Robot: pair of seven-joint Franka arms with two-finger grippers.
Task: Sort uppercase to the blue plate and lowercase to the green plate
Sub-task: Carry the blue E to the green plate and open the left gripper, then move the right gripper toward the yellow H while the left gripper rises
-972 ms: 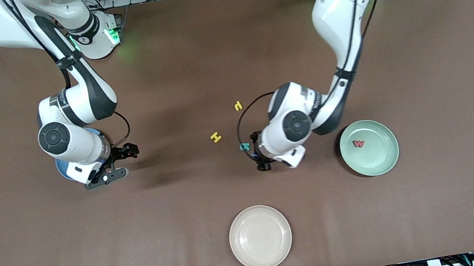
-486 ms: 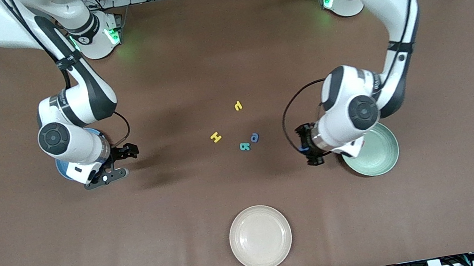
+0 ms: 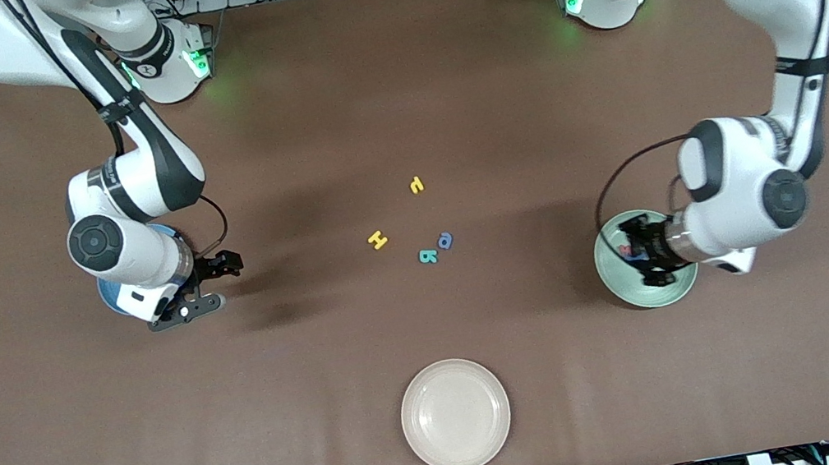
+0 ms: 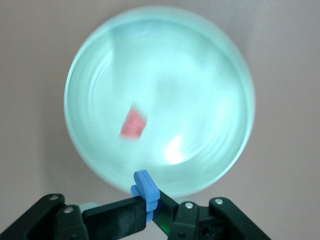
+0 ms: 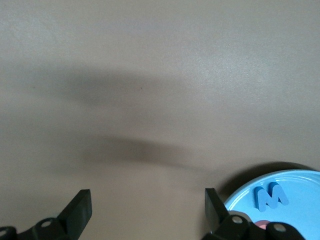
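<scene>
Plates first: you have the green plate (image 3: 622, 284) toward the left arm's end of the table, the blue plate (image 3: 111, 299) mostly hidden under the right arm, and a cream plate (image 3: 455, 415) nearest the front camera. No brand or label can be read anywhere; the only writing is the foam letters themselves.

Your left gripper (image 3: 646, 252) is over the green plate, pinched tight on a small blue letter (image 4: 145, 188), and a red letter (image 4: 133, 123), too blurred to read, lies in the plate below it. A second ago that gripper was down among the loose letters mid-table, and it has since carried its letter across to the plate.

Your right gripper (image 3: 203, 286) has not moved in that time; it waits well above the table beside the blue plate with its fingers spread wide and nothing between them. A blue M (image 5: 270, 195) lies in the blue plate.

Loose mid-table you see a yellow H (image 3: 378, 240), a small yellow hooked letter (image 3: 416, 185), a teal letter (image 3: 428, 256) and, just beside it, a rounded blue letter (image 3: 445, 241).
</scene>
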